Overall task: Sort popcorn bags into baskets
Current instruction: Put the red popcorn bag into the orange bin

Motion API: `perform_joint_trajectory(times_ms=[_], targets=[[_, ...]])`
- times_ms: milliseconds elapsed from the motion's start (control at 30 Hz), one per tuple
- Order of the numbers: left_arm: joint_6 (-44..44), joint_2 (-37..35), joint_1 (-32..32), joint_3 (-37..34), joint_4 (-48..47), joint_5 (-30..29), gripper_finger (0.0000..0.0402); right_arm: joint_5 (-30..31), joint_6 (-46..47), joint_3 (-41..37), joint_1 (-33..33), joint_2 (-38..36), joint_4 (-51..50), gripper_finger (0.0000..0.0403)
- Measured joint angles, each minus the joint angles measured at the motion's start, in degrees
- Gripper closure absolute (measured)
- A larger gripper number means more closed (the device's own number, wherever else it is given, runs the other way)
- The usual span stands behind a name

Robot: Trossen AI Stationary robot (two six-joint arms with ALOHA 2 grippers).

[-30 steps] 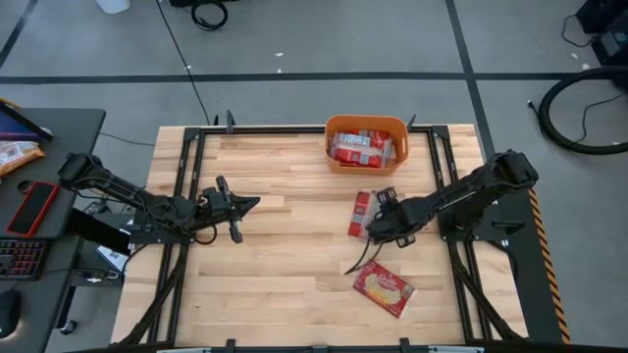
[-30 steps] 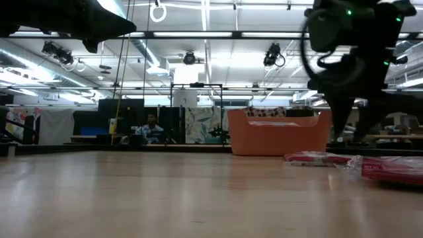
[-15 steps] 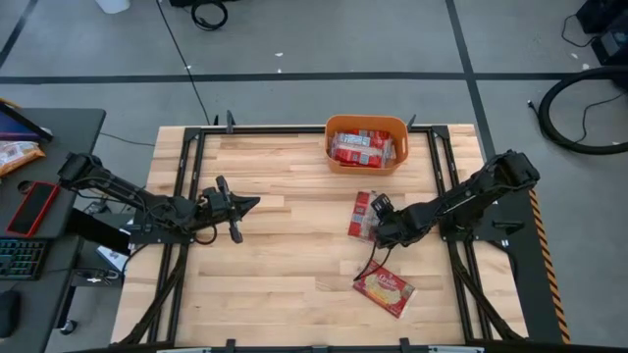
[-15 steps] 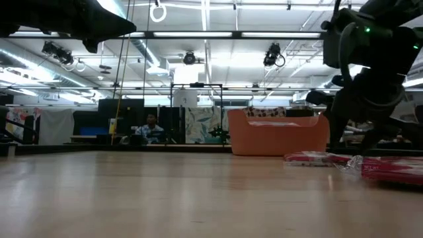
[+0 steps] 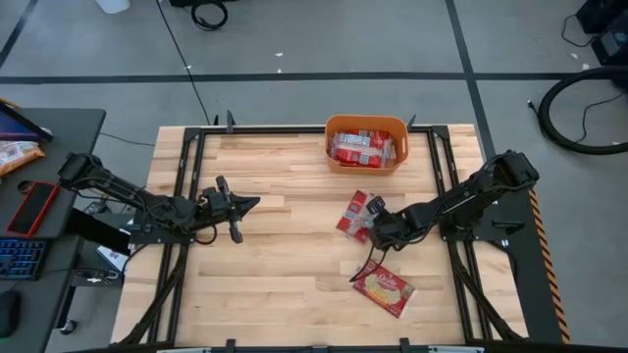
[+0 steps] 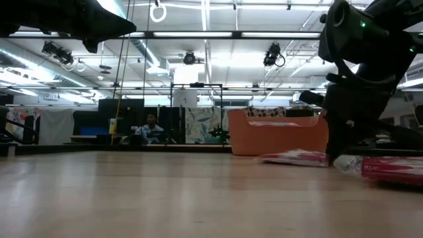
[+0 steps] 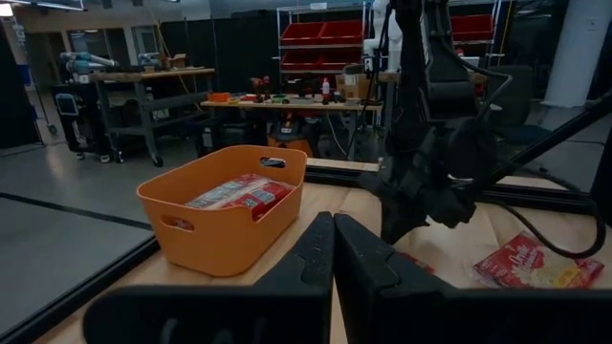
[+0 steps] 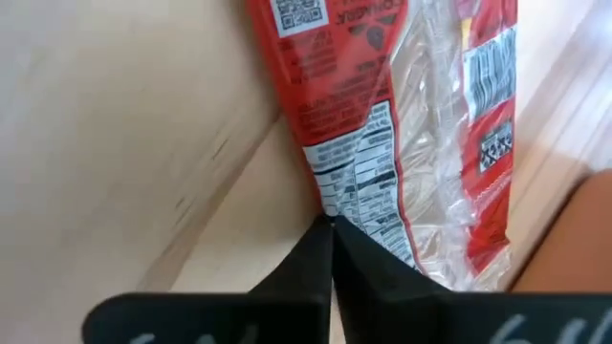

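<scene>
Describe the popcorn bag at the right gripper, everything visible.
The popcorn bag is a narrow flat red packet in clear crinkly wrap, with white print, a nutrition panel, a barcode and a QR code. It lies askew on the wooden table, between the orange basket and a wider packet. The right gripper is shut at its near edge; whether it pinches the wrap is unclear.

Robotics lab or workshop, large open hall. Wooden desk point(image 5: 275, 255) on black metal frame, grey concrete floor point(image 5: 294, 39) with taped lines. Ceiling strip lights point(image 6: 198, 34) and exposed ducting overhead. Shelving with red bins point(image 7: 330, 33), cluttered workbench point(image 7: 143, 81) behind. Side desk carries keyboard point(image 5: 22, 257). Person seated point(image 6: 151, 127) far back.
</scene>
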Motion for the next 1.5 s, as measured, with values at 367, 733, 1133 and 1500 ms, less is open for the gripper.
perform_joint_trajectory(times_ms=[367,733,1133,1500], targets=[[-0.01,0.0,0.0,0.0,-0.72,0.02,0.0392,2.53,6.62,2.93,0.09,0.02,0.38,0.0395],[-0.01,0.0,0.0,0.0,-0.72,0.0,0.0392,9.95,10.42,19.74,0.09,-0.02,-19.62,0.0399],[-0.03,0.02,0.0,0.0,-0.68,0.0,0.0392,7.63,14.53,33.27,-1.7,-0.13,-34.21,0.0398],[-0.04,0.0,0.0,0.0,-0.68,0.02,0.0392,-5.74,19.79,21.57,0.42,-0.09,-18.8,0.0325]])
